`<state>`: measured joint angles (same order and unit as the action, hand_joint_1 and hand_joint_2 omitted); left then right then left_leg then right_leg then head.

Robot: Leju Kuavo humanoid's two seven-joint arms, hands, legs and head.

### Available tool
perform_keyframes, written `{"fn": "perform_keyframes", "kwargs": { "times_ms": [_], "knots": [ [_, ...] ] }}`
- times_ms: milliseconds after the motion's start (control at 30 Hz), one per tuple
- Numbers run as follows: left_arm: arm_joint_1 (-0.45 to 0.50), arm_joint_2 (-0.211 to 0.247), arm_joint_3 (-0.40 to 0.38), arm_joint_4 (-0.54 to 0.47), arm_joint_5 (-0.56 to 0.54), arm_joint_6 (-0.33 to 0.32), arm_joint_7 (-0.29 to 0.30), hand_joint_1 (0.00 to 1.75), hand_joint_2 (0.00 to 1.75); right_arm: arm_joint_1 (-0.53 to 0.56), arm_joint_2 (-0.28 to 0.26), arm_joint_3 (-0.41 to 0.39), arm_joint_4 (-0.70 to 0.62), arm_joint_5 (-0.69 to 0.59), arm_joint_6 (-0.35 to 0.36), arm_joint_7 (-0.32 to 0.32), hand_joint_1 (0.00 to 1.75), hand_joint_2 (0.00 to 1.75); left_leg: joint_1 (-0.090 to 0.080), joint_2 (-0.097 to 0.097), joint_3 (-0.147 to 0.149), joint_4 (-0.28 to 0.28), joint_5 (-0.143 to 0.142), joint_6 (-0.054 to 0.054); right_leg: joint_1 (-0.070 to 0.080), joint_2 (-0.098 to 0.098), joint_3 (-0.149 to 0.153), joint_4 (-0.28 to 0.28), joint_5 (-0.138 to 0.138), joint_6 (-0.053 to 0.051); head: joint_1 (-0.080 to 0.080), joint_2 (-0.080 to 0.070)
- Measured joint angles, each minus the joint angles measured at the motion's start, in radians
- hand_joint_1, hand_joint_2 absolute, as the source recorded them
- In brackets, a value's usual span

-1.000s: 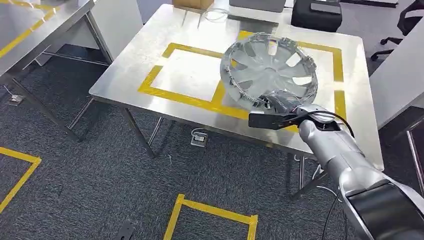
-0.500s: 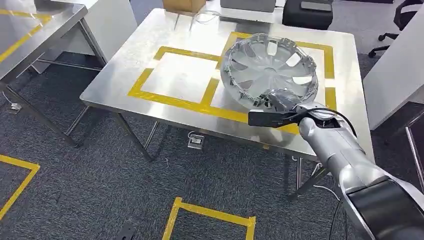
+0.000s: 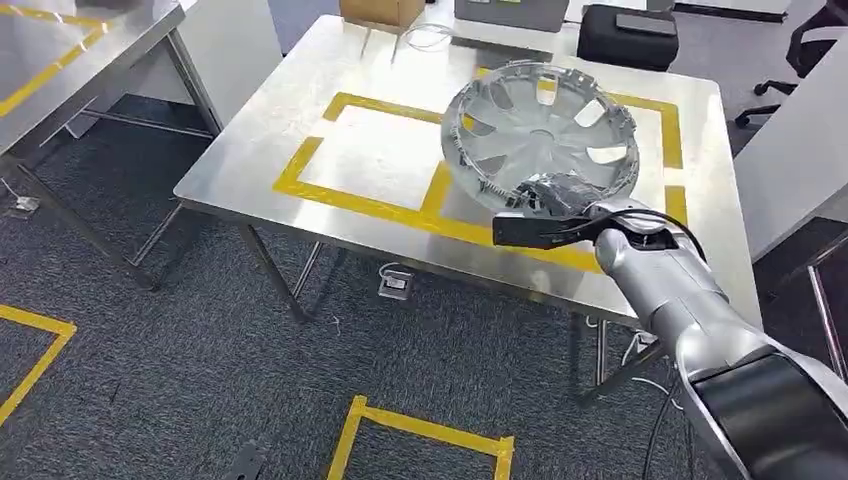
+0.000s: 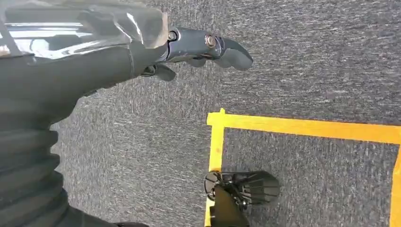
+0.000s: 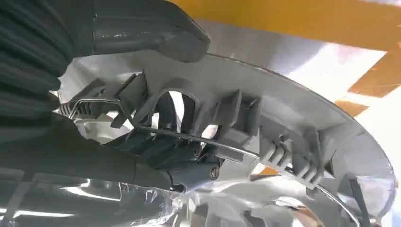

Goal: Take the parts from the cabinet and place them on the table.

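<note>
The left hand (image 4: 198, 49) hangs over the carpet, fingers loosely apart and holding nothing. The right hand (image 3: 560, 205) clamps the near rim of the silver hubcap (image 3: 540, 125), thumb outside and fingers inside, holding it tilted above the table's (image 3: 260, 150) yellow-taped square, likely for set-down.

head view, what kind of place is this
Probably a workshop or robot test lab: steel tables marked with yellow tape boxes, more tape squares on grey carpet, an office chair at the back, and a wheel cover held by the right hand.
</note>
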<state>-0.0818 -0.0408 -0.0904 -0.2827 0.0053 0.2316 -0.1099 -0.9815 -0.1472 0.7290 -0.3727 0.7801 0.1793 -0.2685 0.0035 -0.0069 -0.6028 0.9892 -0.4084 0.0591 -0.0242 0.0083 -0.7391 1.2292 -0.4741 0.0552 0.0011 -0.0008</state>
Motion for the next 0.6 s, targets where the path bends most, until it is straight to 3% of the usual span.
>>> {"fn": "perform_keyframes", "kwargs": {
  "times_ms": [33, 67, 100, 133, 200, 233, 267, 300, 367, 400, 433, 467, 500, 567, 600],
  "knots": [
    [0.0, -0.001, -0.003, 0.0, 0.004, 0.0, 0.0, 0.0, 1.75, -0.002, -0.002, 0.0, 0.002, -0.002, 0.0, 0.005, 1.75, 1.75, 0.001, -0.001, 0.007, 0.007, -0.009, -0.006, -0.002, -0.003, 0.056, -0.127, 0.06, 0.014, 0.001, 0.0],
    [0.0, -0.001, -0.007, 0.0, 0.005, 0.001, 0.0, 0.0, 1.75, -0.003, -0.003, 0.0, 0.004, -0.004, 0.0, 0.005, 1.75, 1.75, 0.0, -0.003, 0.004, 0.014, -0.019, -0.013, -0.003, -0.011, 0.084, -0.207, 0.089, 0.015, 0.001, 0.0],
    [-0.001, -0.001, -0.008, 0.004, 0.006, 0.002, 0.002, 0.0, 1.75, -0.006, -0.002, 0.0, 0.007, -0.005, 0.0, 0.005, 1.75, 1.75, -0.008, -0.002, -0.007, 0.026, -0.023, -0.019, 0.005, -0.014, 0.098, -0.215, 0.078, 0.004, 0.002, 0.0],
    [-0.002, 0.0, -0.009, 0.004, 0.007, 0.002, 0.003, 0.0, 1.75, -0.005, -0.003, 0.0, 0.008, -0.006, 0.0, 0.005, 1.75, 1.75, -0.007, -0.001, -0.014, 0.027, -0.023, -0.02, 0.004, -0.01, 0.092, -0.214, 0.076, -0.004, 0.0, 0.0],
    [0.002, 0.0, -0.016, 0.005, 0.007, 0.004, 0.004, 0.0, 1.75, -0.002, -0.004, 0.0, 0.008, -0.007, -0.001, 0.005, 1.75, 1.75, -0.005, 0.001, -0.012, 0.028, -0.024, -0.023, 0.007, -0.008, 0.089, -0.215, 0.071, -0.012, 0.0, 0.0],
    [0.0, 0.002, -0.019, 0.006, 0.007, 0.005, 0.003, 0.0, 1.75, -0.002, -0.004, 0.0, 0.008, -0.008, -0.001, 0.005, 1.75, 1.75, -0.005, 0.0, -0.012, 0.03, -0.03, -0.028, -0.006, -0.008, 0.094, -0.218, 0.071, -0.016, -0.001, 0.0],
    [-0.001, 0.001, -0.023, 0.006, 0.008, 0.006, 0.001, 0.0, 1.75, -0.002, -0.005, 0.0, 0.008, -0.009, -0.001, 0.005, 1.75, 1.75, -0.003, 0.001, -0.024, 0.045, -0.042, -0.037, -0.008, -0.006, 0.099, -0.219, 0.068, -0.023, 0.0, 0.0],
    [-0.001, 0.0, -0.026, 0.006, 0.008, 0.007, -0.001, 0.0, 1.75, -0.001, -0.007, 0.0, 0.008, -0.01, -0.001, 0.006, 1.75, 1.75, 0.0, 0.004, -0.044, 0.089, -0.064, -0.047, -0.01, -0.007, 0.103, -0.219, 0.064, -0.03, -0.004, 0.0],
    [0.0, 0.001, -0.03, 0.007, 0.008, 0.01, -0.002, 0.0, 1.75, 0.005, -0.007, 0.0, 0.008, -0.011, 0.0, 0.007, 1.75, 1.75, 0.01, 0.006, -0.124, 0.252, -0.131, -0.06, -0.008, -0.006, 0.108, -0.219, 0.06, -0.036, -0.004, 0.0],
    [0.0, 0.002, -0.033, 0.008, 0.008, 0.01, -0.002, 0.0, 1.75, 0.01, -0.007, 0.0, 0.009, -0.011, 0.0, 0.008, 1.75, 1.75, 0.012, 0.006, -0.166, 0.325, -0.149, -0.064, -0.007, -0.005, 0.111, -0.219, 0.058, -0.039, -0.004, 0.0],
    [0.0, 0.002, -0.036, 0.01, 0.008, 0.011, -0.002, 0.0, 1.75, 0.013, -0.007, 0.0, 0.011, -0.011, 0.0, 0.009, 1.75, 1.75, 0.014, 0.006, -0.185, 0.349, -0.142, -0.064, -0.007, -0.004, 0.115, -0.219, 0.055, -0.041, -0.003, 0.0],
    [0.0, 0.002, -0.04, 0.01, 0.008, 0.011, -0.002, 0.0, 1.75, 0.014, -0.007, 0.0, 0.011, -0.011, 0.0, 0.011, 1.75, 1.75, 0.016, 0.006, -0.18, 0.32, -0.11, -0.062, -0.007, -0.002, 0.12, -0.219, 0.053, -0.043, -0.003, 0.0],
    [-0.001, 0.002, -0.042, 0.01, 0.007, 0.011, -0.001, 0.0, 1.75, 0.014, -0.006, 0.0, 0.011, -0.011, 0.0, 0.015, 1.75, 1.75, 0.016, 0.006, -0.155, 0.253, -0.063, -0.057, -0.007, 0.0, 0.124, -0.219, 0.05, -0.041, -0.004, 0.0],
    [-0.003, 0.008, -0.05, 0.01, 0.006, -0.001, 0.001, 0.0, 1.75, 0.014, -0.005, 0.0, 0.011, -0.011, 0.0, 0.019, 1.75, 1.75, 0.015, 0.005, -0.073, 0.063, 0.035, -0.042, -0.007, 0.004, 0.134, -0.219, 0.044, -0.036, -0.003, 0.0],
    [-0.004, 0.014, -0.055, 0.01, 0.005, -0.01, 0.002, 0.0, 1.75, 0.013, -0.005, 0.0, 0.013, -0.012, 0.0, 0.023, 1.75, 1.75, 0.009, 0.004, -0.059, 0.046, 0.018, -0.037, -0.002, 0.004, 0.132, -0.222, 0.043, -0.034, -0.002, 0.0]
  ]
}}
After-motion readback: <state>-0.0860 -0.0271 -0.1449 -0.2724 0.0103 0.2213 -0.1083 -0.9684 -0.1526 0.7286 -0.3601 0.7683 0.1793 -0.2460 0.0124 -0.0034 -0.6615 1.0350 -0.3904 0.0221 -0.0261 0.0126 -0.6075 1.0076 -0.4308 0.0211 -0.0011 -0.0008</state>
